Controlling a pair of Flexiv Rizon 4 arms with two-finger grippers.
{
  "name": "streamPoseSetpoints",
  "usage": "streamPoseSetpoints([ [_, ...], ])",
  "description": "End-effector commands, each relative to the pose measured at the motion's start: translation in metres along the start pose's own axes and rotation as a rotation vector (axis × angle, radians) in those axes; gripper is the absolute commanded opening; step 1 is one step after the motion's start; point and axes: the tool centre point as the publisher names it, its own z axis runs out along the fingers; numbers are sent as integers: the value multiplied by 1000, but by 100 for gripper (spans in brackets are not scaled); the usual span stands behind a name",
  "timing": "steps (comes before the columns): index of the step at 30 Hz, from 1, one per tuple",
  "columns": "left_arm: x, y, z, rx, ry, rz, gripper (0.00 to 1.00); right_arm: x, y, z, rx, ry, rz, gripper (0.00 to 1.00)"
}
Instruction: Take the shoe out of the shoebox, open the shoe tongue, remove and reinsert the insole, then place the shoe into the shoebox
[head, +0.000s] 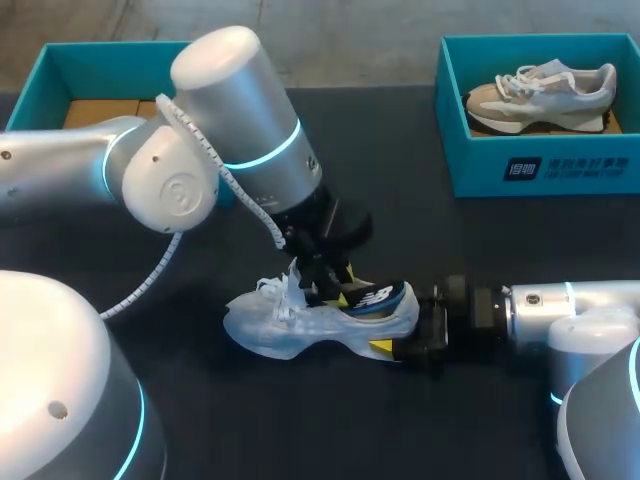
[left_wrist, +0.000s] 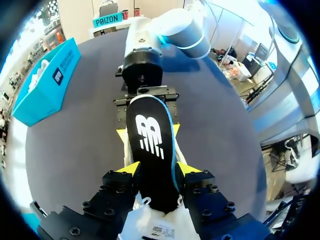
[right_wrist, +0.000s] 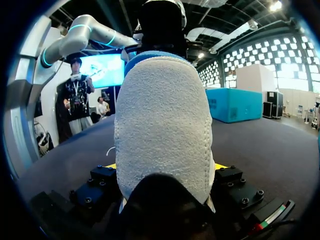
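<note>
Desk (head: 250, 420): dark, and carries everything named here.
Left arm (head: 200, 150): comes in from 9 o'clock and bends down over the shoe.
Right arm (head: 560, 310): lies low, coming in from 3 o'clock.
Boxes: a teal shoebox (head: 540, 165) holding a second shoe (head: 540, 92) sits at 1 o'clock from the work. Another teal box (head: 45, 80) sits at 10 o'clock.
Shoe (head: 290, 328): out of its box and on its sole near the desk's middle, toe to 9 o'clock and heel to 3 o'clock.
Insole (left_wrist: 150, 140): black with a blue edge, partly risen from the shoe's opening and lying along the shoe's length.
Right fingers (right_wrist: 105, 175): closed on the shoe's heel from both sides, steadying it.
Left fingers (left_wrist: 134, 169): narrowly apart and pressed on the insole's two long edges, holding it.
Key relation: the insole's long axis runs from the left fingers straight toward the right fingers at 3 o'clock. I judge that sliding it out or back in must follow that heel-to-toe line. The left arm is the nearer one.
Views: only the left wrist view shows both tips on the insole's edges. Only the right wrist view shows the heel filling the right fingers' gap. The head view clearly shows the boxes.
</note>
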Motion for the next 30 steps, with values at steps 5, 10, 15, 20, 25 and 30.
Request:
streamPoseSetpoints([
  [5,23,-5,-10,15,-133,1,44,1,-1,1,3,-3,0,0],
  [10,26,-12,-9,23,-188,1,45,1,-1,1,3,-3,0,0],
  [15,25,-19,-3,11,-248,2,46,1,-1,1,3,-3,0,0],
  [20,23,-25,6,-2,-290,-5,47,1,-1,1,3,-3,0,0],
  [25,20,-31,15,-10,-329,-21,46,1,-1,1,3,-3,0,0],
  [30,15,-35,19,-9,-344,-44,47,1,-1,1,3,-3,0,0],
])
